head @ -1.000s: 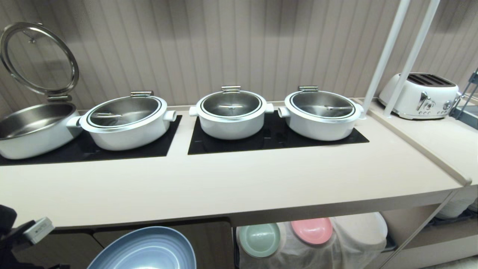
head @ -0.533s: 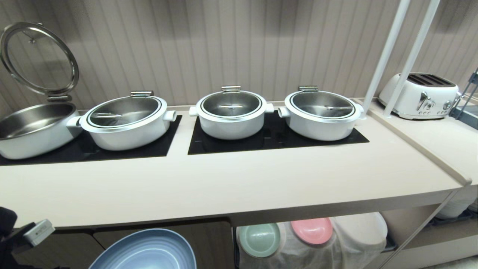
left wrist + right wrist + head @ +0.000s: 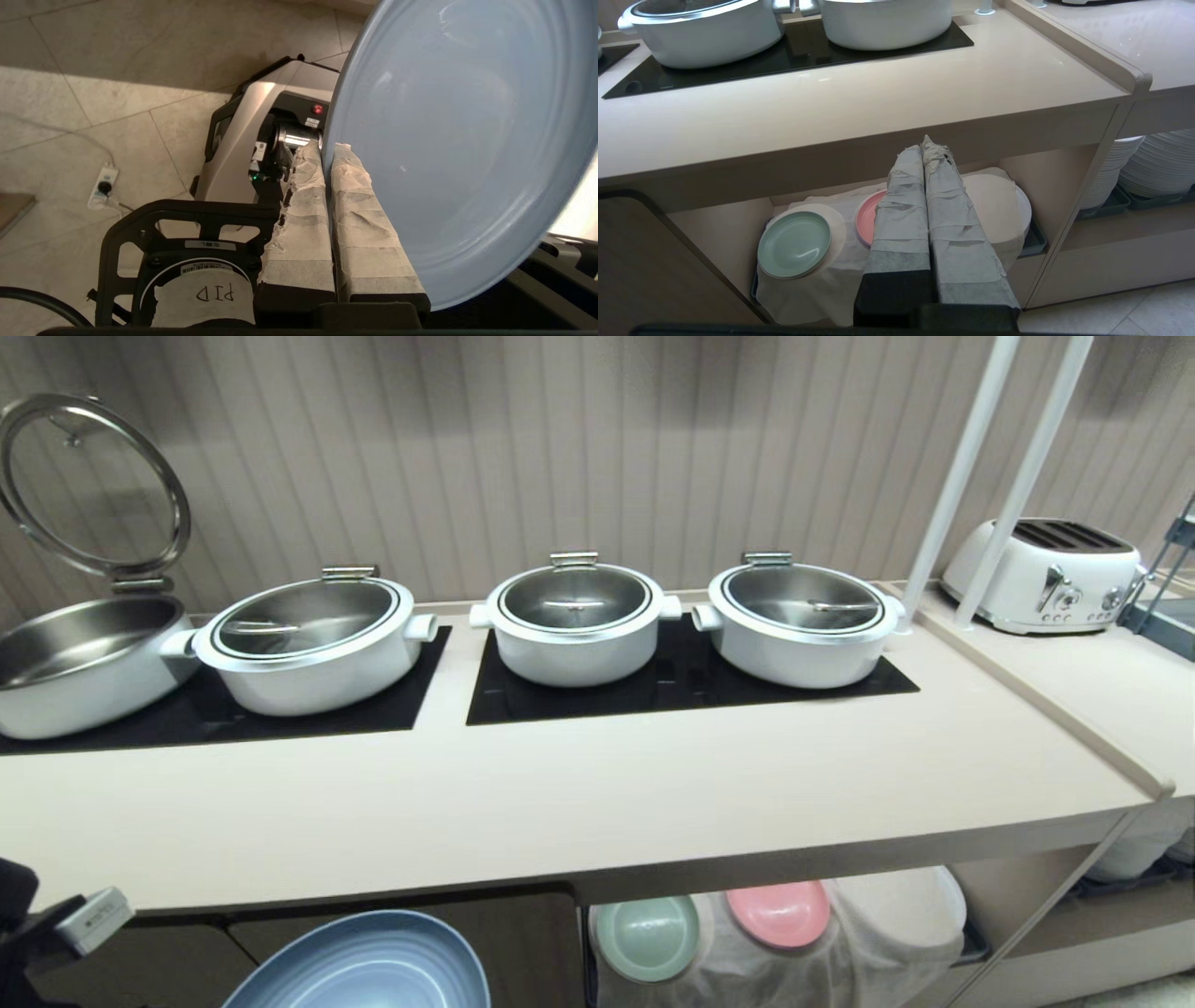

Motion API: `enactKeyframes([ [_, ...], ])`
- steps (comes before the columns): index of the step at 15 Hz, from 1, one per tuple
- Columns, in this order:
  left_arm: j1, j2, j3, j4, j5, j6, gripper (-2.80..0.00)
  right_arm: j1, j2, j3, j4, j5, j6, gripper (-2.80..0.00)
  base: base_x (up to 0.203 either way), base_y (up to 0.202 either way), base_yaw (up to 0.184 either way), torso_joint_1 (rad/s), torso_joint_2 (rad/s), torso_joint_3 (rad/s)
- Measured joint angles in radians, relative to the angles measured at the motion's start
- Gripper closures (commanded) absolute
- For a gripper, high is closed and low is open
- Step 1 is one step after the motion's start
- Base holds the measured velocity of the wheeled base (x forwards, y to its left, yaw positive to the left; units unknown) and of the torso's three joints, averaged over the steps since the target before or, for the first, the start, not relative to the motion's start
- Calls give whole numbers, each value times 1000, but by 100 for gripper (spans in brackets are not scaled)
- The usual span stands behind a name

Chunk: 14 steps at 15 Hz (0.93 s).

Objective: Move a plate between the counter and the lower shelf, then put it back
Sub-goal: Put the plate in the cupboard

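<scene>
The left hand [image 3: 326, 154] is closed tight on the rim of the light-blue plate [image 3: 364, 963]. Its two taped fingers [image 3: 299, 219] pinch the edge, one on each side. The plate sticks out past the fingertips, tipped up on a slant, not flat.

In the head view the plate hangs in the air, below the front edge of the surface [image 3: 579, 803] and in front of a dark cabinet door [image 3: 523, 933]. It touches nothing but the hand. The lower shelf [image 3: 1017, 177] is the lit space under the surface, to the right of the plate. A white cloth [image 3: 822, 289] hangs over the shelf there. A mint-green plate [image 3: 646, 935] and a pink plate [image 3: 780, 911] lie on the cloth.

The surface is above the plate. Its front strip is bare, and white pots [image 3: 574, 621] sit farther back on black cooktop panels [image 3: 691, 686].

So the blue plate sits lower than the surface and left of the shelf opening. I think the arm must lift the plate up and over the front edge to set it on the surface, or swing it right to slide it into the shelf. The left hand is the one doing the work.

The right hand [image 3: 927, 142] is closed on nothing. It waits in front of the lower shelf, pointing at the pink plate.
</scene>
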Motion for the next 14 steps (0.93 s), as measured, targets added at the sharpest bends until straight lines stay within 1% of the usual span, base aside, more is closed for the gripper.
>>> enactKeyframes([
  [2, 1, 0, 0, 1, 1, 0, 0, -1, 0, 0, 0, 1, 0, 0, -1, -89, 13, 5, 8, 6],
  [14, -12, 0, 8, 2, 1, -3, 0, 0, 0, 0, 1, 0, 0, 0, 0, -194, 2, 2, 4, 2],
])
